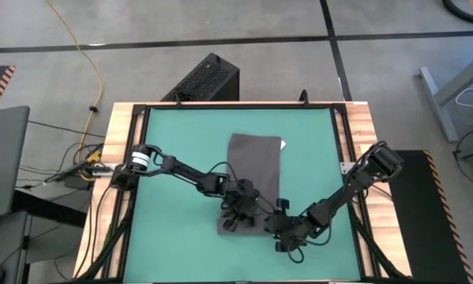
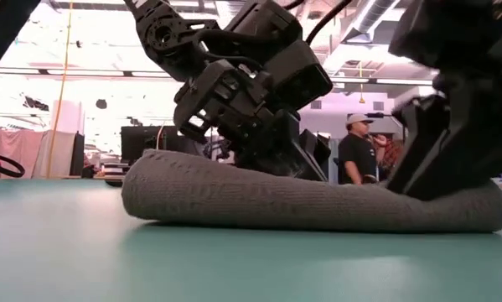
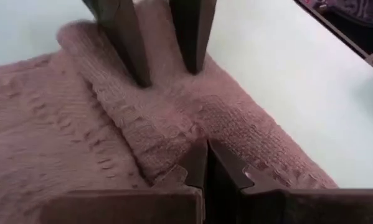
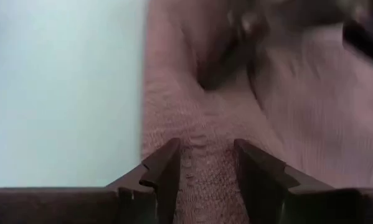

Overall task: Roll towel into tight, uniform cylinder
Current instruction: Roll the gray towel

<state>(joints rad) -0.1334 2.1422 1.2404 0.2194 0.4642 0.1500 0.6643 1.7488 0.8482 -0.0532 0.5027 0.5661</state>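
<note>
The dark grey towel (image 1: 256, 162) lies in the middle of the green table, its far part flat, with a small white tag (image 1: 282, 144) at the far right corner. Its near end is wound into a roll (image 2: 301, 205) that lies crosswise on the table. My left gripper (image 3: 206, 163) is shut and sits on the roll's middle (image 1: 242, 211). My right gripper (image 4: 208, 165) is open and stands on the roll near its right end (image 1: 282, 227). It also shows in the left wrist view (image 3: 169, 74). My left gripper presses its shut fingertips onto the top of the roll (image 3: 192, 134), about midway along it. It comes slanting down from the table's left. The roll lies on the table under it. My right gripper sets both spread fingertips (image 3: 133, 56) on the top of the roll near its right end (image 4: 205, 143), with a strip of cloth between them. It slants down from the table's right, and its fingers lie across the roll.
Bare green mat (image 1: 181, 134) lies left, right and near of the towel. A wooden frame (image 1: 122, 126) borders the table. A black box (image 1: 204, 79) stands on the floor beyond the far edge. A person (image 2: 355, 155) stands in the room behind.
</note>
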